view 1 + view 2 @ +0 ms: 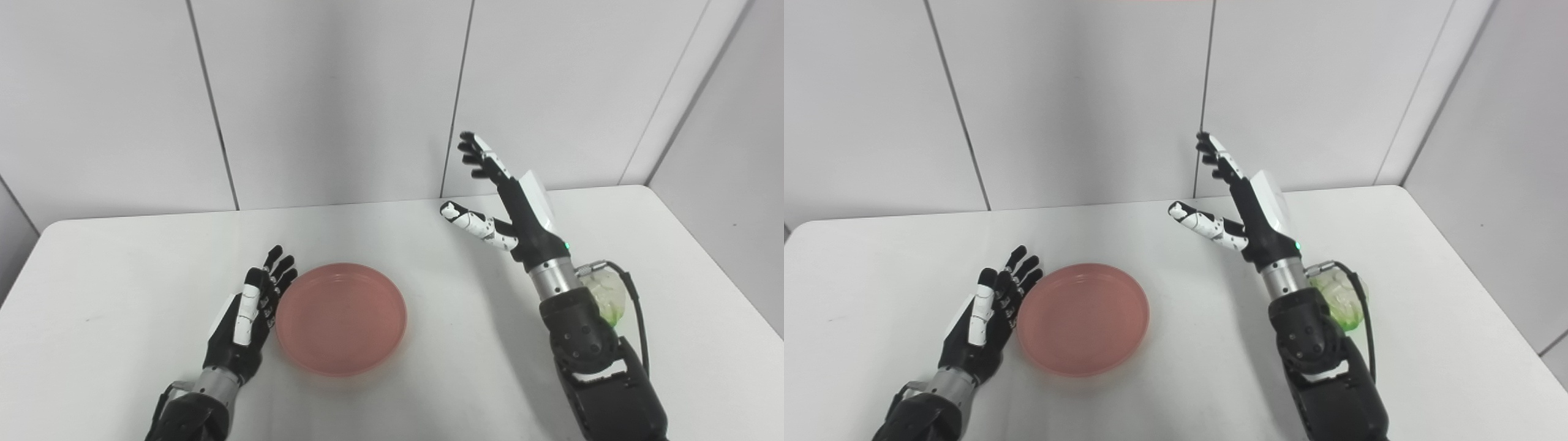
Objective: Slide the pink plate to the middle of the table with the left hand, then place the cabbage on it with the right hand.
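The plate is round, so no long axis; it lies flat, open side up, on the table, roughly mid-table and a bit nearer the front edge, nothing in it. The left hand sits just beside the plate's left rim, palm side toward it, fingers straight and slightly spread, pointing away from the robot; touching the rim or a hair off, can't tell. It holds nothing. The right hand is raised above the table right of the plate, well apart from it, fingers apart and stretched up toward the wall, thumb out to the left, nothing in it. The cabbage lies on the table by the right wrist, mostly behind the forearm and a cable; its pointing can't be told. The right eye view shows more of its pale green leaves than the left eye view, where a good part still shows. Both views otherwise agree.
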